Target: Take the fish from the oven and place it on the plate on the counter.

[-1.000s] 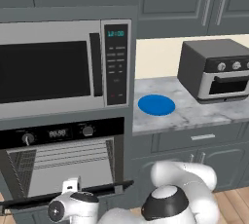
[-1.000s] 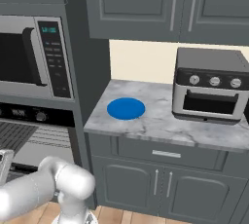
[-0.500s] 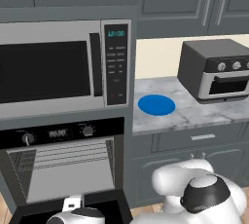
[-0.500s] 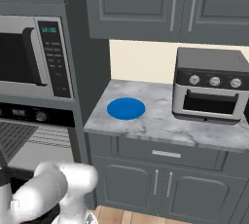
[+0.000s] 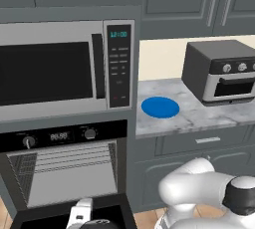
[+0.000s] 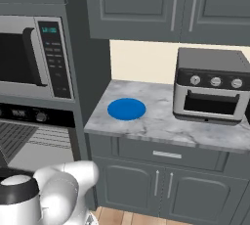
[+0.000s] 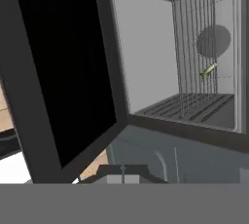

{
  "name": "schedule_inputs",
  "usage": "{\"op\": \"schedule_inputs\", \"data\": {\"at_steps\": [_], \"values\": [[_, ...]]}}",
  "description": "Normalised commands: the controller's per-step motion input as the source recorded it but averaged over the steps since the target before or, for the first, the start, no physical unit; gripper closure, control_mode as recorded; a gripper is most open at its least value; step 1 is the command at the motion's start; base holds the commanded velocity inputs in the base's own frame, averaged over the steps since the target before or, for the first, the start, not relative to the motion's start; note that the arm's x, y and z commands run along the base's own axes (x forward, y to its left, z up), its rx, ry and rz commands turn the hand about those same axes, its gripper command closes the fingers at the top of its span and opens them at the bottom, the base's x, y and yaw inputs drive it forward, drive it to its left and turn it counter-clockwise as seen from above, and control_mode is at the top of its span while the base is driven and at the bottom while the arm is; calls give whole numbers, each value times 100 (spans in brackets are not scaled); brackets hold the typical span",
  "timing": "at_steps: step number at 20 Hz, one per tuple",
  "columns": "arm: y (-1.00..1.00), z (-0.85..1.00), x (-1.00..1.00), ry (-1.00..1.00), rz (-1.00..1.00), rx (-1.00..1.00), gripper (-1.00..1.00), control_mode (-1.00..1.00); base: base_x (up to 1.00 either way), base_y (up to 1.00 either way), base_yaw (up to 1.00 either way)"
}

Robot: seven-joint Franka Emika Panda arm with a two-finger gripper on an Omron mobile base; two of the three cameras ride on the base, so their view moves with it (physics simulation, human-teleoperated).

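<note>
The fish [image 7: 209, 70], a thin yellow-green sliver, lies on a wire rack [image 7: 192, 38] deep inside the oven [image 5: 64, 173], whose cavity stands open. Its black glass door [image 7: 61, 67] hangs swung down, close to the hand camera. My gripper [image 5: 82, 213] is low over the lowered door, at the bottom edge of the left base view; its fingers are hidden, so I cannot tell whether they are open or shut. The blue plate [image 5: 160, 107] [image 6: 126, 108] lies bare on the marbled counter [image 5: 209, 116] [image 6: 161, 123], right of the oven column.
A silver microwave [image 5: 60, 68] sits above the oven. A dark toaster oven [image 5: 221, 71] [image 6: 210, 89] stands on the counter to the right of the plate. Dark grey cabinets [image 6: 161, 185] run below the counter and others hang above it.
The oven door has swung from partly open, handle bar in view, to fully down. My hand has dropped lower with it, and the arm has folded down to the frame's bottom.
</note>
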Motion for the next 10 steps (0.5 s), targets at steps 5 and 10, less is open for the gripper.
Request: {"op": "schedule_inputs", "data": {"at_steps": [5,10], "values": [[0,81,15,-23,-5,-2,100,-100,0,0,0],[10,33,24,-18,-1,-5,100,-100,0,0,0]]}}
